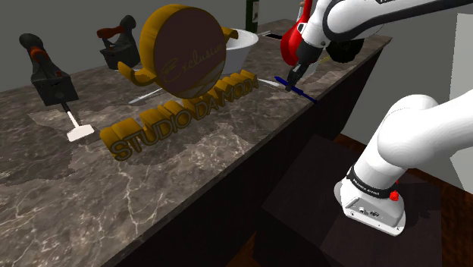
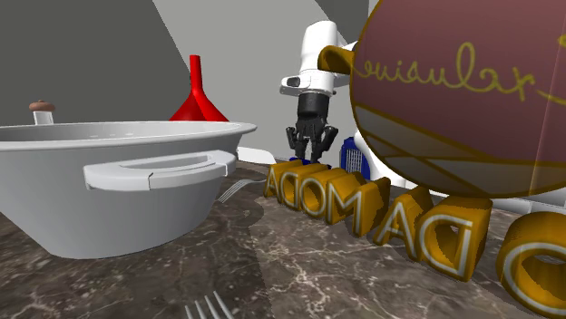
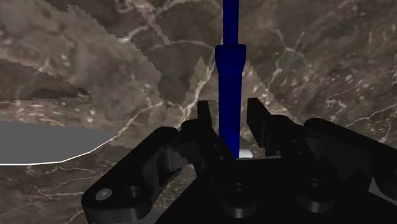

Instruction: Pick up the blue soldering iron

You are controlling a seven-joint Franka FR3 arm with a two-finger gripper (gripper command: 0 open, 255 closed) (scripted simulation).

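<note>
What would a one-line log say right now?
stage: pre-grasp | fingers: open, astride iron | iron: blue, lying on counter | lifted: no

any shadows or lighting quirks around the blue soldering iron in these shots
Wrist view: jagged-edged shadows lie on the marble counter beside the blue soldering iron, just ahead of the gripper. Shoulder view: dim overall, the white arm the brightest thing. Second exterior view: the white bowl is brightly lit, without glare.

A long bench (image 1: 189, 174) with a dark brown stone top stands by grey walls (image 1: 68, 23). The floor (image 1: 453, 208) below is dark brown.
</note>
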